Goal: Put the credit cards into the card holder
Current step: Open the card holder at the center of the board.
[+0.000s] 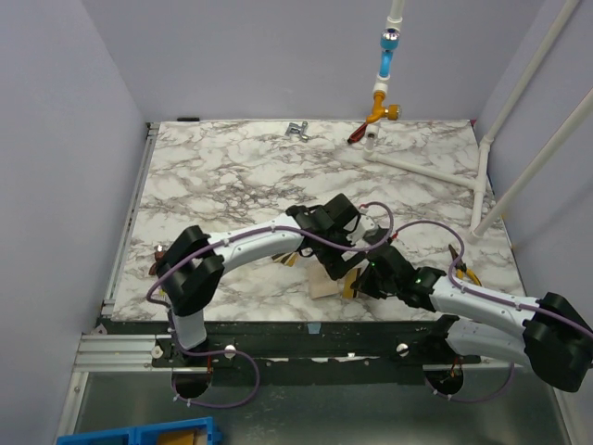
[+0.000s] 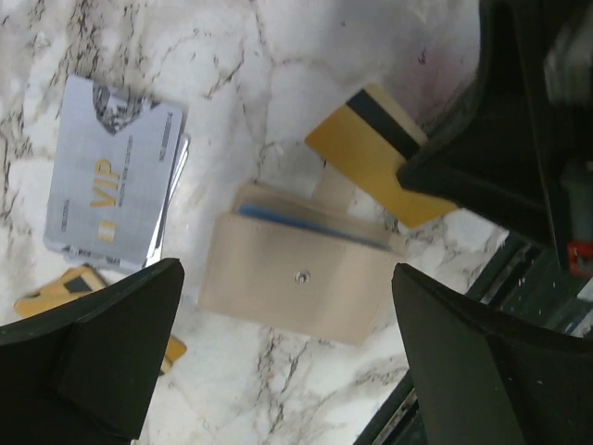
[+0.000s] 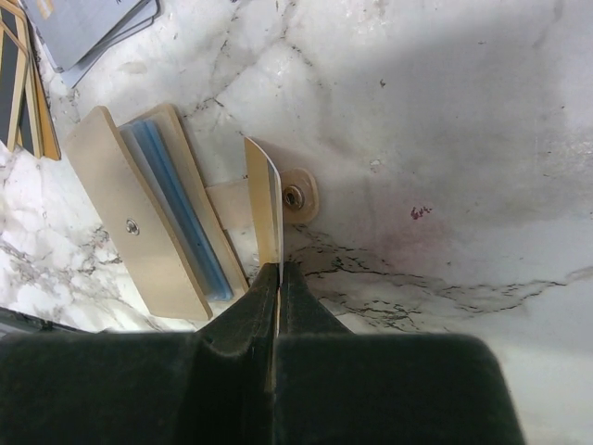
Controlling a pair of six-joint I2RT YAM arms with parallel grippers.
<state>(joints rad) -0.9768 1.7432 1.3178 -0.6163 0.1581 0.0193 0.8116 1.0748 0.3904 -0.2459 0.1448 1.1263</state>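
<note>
The tan card holder (image 2: 296,283) lies flat near the table's front edge, snap in its middle. Clear blue plastic sleeves show in its open mouth, and its snap tab (image 3: 296,197) lies beside it. It also shows in the top view (image 1: 324,284). My right gripper (image 3: 279,269) is shut on a gold card with a dark stripe (image 2: 371,148), held on edge just beside the holder's mouth. My left gripper (image 2: 292,371) is open and empty, hovering above the holder. Grey-blue VIP cards (image 2: 111,176) and gold cards (image 2: 60,287) lie to the holder's left.
The table's front edge and dark rail (image 2: 519,278) run close to the holder. At the back are a white pipe frame (image 1: 435,167), a blue and orange valve (image 1: 383,83), a small metal fitting (image 1: 296,130) and a red-handled tool (image 1: 356,135).
</note>
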